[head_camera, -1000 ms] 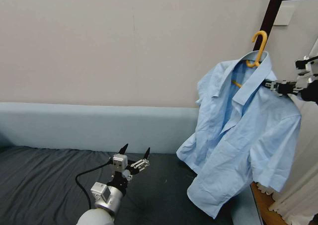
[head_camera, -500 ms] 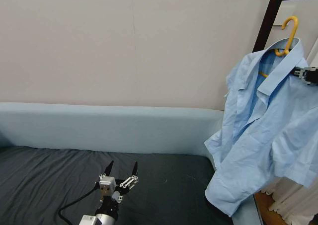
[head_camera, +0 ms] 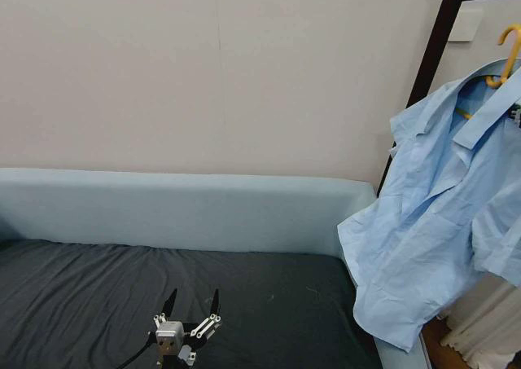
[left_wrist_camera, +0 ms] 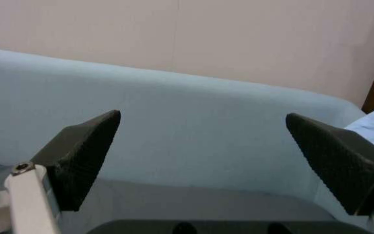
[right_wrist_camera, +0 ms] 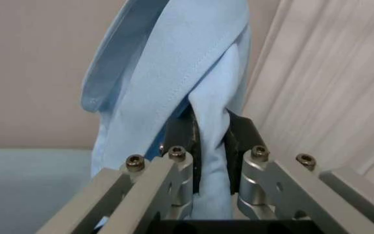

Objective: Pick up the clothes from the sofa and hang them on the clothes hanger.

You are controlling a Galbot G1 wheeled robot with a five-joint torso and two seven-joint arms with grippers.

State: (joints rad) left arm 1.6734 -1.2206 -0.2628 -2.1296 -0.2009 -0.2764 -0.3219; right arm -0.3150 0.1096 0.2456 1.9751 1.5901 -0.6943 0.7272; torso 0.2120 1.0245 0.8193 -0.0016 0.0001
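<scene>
Plain beige wall [head_camera: 203, 76] behind a pale blue sofa [head_camera: 163, 206] with a dark seat. The right gripper [right_wrist_camera: 208, 141] has its jaws pinched on a fold of the shirt [head_camera: 423, 222], which hangs on a yellow hanger [head_camera: 513, 30] up beside the dark rack post [head_camera: 429, 68], well off the sofa. The left gripper [head_camera: 194, 297] hovers low over the seat, jaws spread, holding nothing. So I'd say pickup's done. The hook doesn't look like it's over any bar yet, so that's the 1 step left.
</scene>
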